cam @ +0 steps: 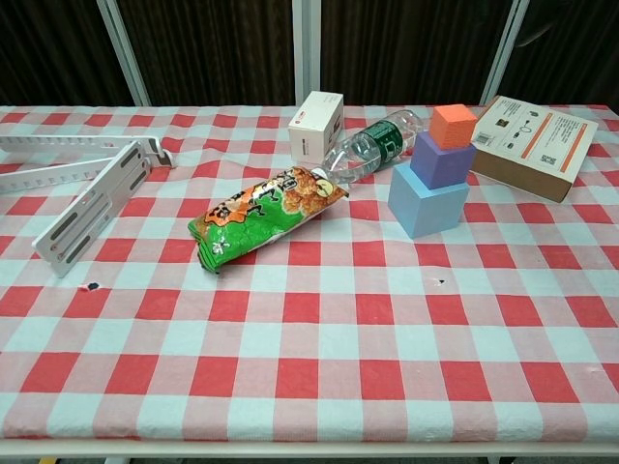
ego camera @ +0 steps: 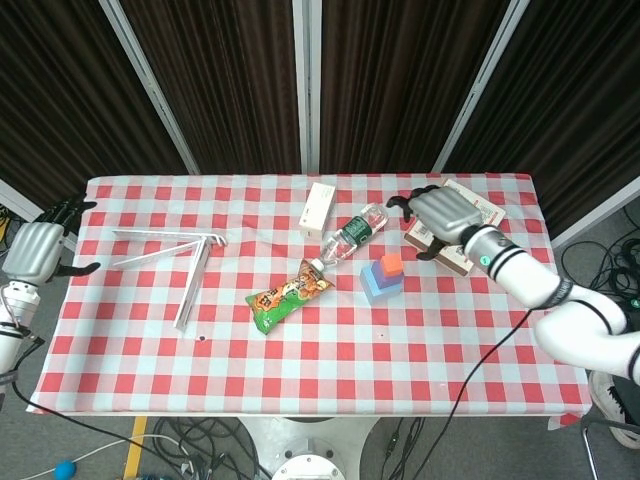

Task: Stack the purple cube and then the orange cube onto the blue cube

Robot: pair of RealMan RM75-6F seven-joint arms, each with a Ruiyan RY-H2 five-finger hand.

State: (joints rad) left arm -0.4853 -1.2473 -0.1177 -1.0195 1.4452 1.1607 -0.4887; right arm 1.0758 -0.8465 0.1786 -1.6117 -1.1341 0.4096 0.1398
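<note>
My left hand (ego camera: 35, 252) hangs far to the left of the blue cube (cam: 428, 198), off the edge of the bench (cam: 319, 377), its fingers apart and nothing in them; I judge it has no part in this task. On the cloth, going rightward toward the blue cube, lie the white folding stand (cam: 92, 188), then the green snack bag (cam: 261, 215), then the small white carton (cam: 315, 127) and the clear water bottle (cam: 372, 147), whose body lies just beside the blue cube's rear-left corner. The blue cube itself stands on the bench with the purple cube (cam: 443, 158) resting on top of it and the orange cube (cam: 452, 123) on top of that, each a little turned against the one below but sitting flat as far as I can tell from the chest view. So by my reading the stacking is done: both cubes are on in the right order, and the step in hand is only my getting clear. My right hand (ego camera: 443, 214) is to the right of and beyond the blue cube, over the flat printed box (cam: 532, 143), loose and empty, fingers spread, touching no cube; the chest view does not show it at all. What the next move calls for, I think, is nothing more than taking that hand away from the tower without brushing the orange cube, since a small, slightly twisted stack would likely topple at a nudge.
</note>
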